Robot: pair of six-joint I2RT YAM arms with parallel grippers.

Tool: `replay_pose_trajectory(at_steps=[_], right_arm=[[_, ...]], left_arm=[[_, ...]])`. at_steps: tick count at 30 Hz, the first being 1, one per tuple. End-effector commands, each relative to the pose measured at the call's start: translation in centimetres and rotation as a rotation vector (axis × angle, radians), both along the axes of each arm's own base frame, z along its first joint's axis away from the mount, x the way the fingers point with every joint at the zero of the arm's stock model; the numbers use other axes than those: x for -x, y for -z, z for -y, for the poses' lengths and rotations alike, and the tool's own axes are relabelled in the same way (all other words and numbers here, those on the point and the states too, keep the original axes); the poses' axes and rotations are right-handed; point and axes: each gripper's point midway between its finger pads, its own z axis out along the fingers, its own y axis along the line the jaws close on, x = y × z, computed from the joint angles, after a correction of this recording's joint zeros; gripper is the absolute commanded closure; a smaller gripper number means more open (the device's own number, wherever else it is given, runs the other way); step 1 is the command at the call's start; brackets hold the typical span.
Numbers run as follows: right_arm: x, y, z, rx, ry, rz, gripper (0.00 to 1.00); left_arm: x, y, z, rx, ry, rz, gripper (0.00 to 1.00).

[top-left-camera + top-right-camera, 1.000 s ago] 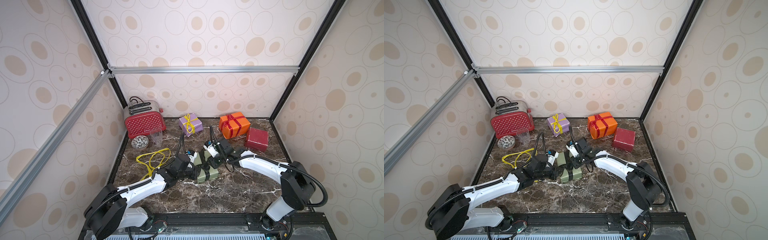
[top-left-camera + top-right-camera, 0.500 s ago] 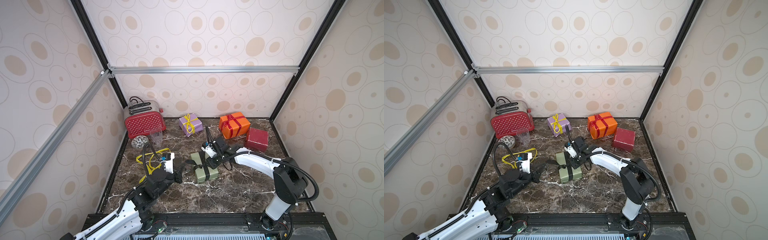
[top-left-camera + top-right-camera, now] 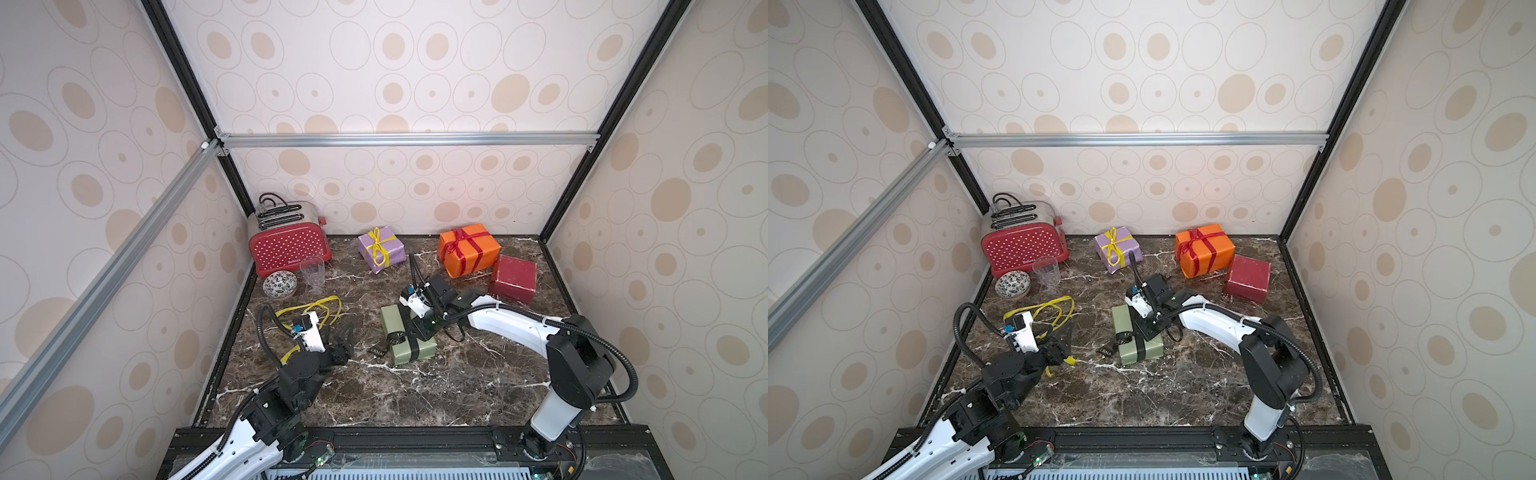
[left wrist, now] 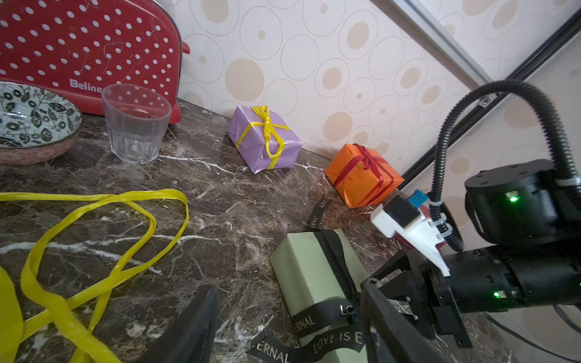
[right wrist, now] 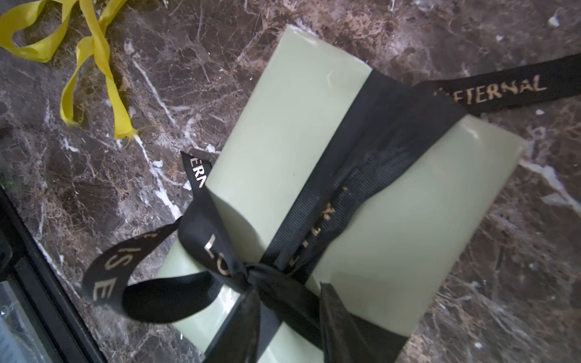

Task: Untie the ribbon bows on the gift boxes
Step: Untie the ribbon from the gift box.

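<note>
One bow in work: right gripper (image 5: 287,317) straddles the black ribbon (image 5: 371,132) at its knot on the olive green box (image 3: 392,322) mid-table, jaws part-closed, pinch unclear, probably pinning it, while left gripper (image 3: 341,334) hangs spread and empty just left, lined up for a tail.

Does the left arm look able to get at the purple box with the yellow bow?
Probably yes: the left gripper is open, and only bare marble lies between it and the purple box. The glass and loose yellow ribbon sit off to one side.
</note>
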Motion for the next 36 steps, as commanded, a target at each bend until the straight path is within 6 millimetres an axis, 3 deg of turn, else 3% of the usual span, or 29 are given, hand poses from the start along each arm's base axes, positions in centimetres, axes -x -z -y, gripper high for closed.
replay_pose_trajectory(at_steps=[1,6,16,19,22,27,36], right_arm=[[-0.2,0.0,0.9,0.072,0.003,0.024,0.68],[0.6,0.3,1.1,0.089,-0.023,0.007,0.65],[1.4,1.1,-0.4,0.094,-0.087,0.009,0.62],[1.0,1.6,0.1,0.161,-0.079,0.034,0.68],[0.3,1.9,0.9,0.217,-0.057,0.063,0.83],[-0.2,0.8,1.5,0.215,-0.025,0.122,0.98],[-1.5,-2.8,1.2,0.074,0.079,0.206,1.00]], left_arm=[[-0.3,0.0,0.1,-0.004,-0.018,-0.025,0.29],[-0.6,0.4,1.1,-0.019,0.013,-0.049,0.27],[-0.9,0.8,1.7,-0.033,0.029,-0.065,0.25],[-0.9,0.8,1.7,-0.034,0.029,-0.066,0.25],[-0.9,0.8,1.7,-0.032,0.031,-0.067,0.24],[-0.8,0.8,1.7,-0.034,0.033,-0.067,0.24],[-0.8,0.7,1.9,-0.034,0.044,-0.068,0.24]])
